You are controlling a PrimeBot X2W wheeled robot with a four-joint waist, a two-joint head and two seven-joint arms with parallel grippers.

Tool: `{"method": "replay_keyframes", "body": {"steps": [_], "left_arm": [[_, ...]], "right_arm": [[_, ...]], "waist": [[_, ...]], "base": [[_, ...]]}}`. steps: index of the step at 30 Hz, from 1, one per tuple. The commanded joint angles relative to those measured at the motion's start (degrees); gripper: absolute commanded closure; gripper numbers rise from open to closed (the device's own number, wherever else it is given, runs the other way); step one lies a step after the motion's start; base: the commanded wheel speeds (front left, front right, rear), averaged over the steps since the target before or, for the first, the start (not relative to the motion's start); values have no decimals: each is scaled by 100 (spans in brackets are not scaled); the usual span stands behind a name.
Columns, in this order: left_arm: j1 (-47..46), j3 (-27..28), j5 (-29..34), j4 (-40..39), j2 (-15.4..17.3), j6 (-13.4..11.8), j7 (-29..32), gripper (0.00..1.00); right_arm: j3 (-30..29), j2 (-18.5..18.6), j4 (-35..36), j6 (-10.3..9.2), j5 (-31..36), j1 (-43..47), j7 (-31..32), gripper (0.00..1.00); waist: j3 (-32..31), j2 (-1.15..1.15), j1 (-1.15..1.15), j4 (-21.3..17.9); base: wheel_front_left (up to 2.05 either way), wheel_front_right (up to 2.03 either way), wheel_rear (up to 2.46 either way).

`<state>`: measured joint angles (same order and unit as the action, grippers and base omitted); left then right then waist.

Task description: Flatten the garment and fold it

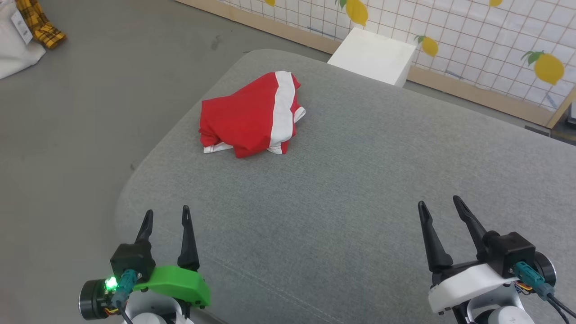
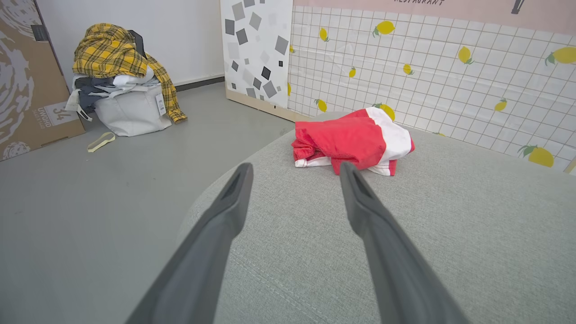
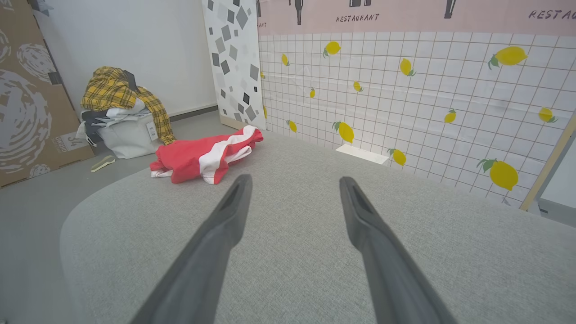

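Observation:
The red garment (image 1: pixel 249 117) with its broad white band lies bunched in a heap on the far left part of the grey padded surface (image 1: pixel 360 180). It also lies ahead in the left wrist view (image 2: pixel 351 140) and off to the upper left in the right wrist view (image 3: pixel 202 155). My left gripper (image 1: pixel 165 218) stands open near the front left edge, well short of the garment, nothing between its fingers (image 2: pixel 234 198). My right gripper (image 1: pixel 440 204) stands open at the front right, far from the garment, its fingers (image 3: pixel 360 211) over bare fabric.
A white box (image 1: pixel 373 56) stands on the floor past the surface's far edge, before a lemon-patterned grid wall (image 1: pixel 495 45). A pile of clothes with a yellow plaid shirt (image 2: pixel 117 58) and a cardboard panel (image 2: pixel 27 90) sit on the grey floor to the left.

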<state>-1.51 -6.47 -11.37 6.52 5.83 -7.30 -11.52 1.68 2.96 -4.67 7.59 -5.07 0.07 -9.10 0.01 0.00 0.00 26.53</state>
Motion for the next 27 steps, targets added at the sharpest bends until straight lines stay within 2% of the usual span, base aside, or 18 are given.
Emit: {"method": "replay_keyframes", "body": {"steps": [1, 27], "left_arm": [[-59, -28, -71, 12, 47, -56, -60, 0], [-64, -237, -444, 151, 187, -311, -329, 0]], "right_arm": [[15, -6, -31, -8, -41, -88, -54, 0], [34, -8, -147, -10, -176, -148, -337, 0]], "waist": [[-1, 0, 0, 40], [58, 0, 0, 532]], "base": [[0, 0, 0], [0, 0, 0]]}}
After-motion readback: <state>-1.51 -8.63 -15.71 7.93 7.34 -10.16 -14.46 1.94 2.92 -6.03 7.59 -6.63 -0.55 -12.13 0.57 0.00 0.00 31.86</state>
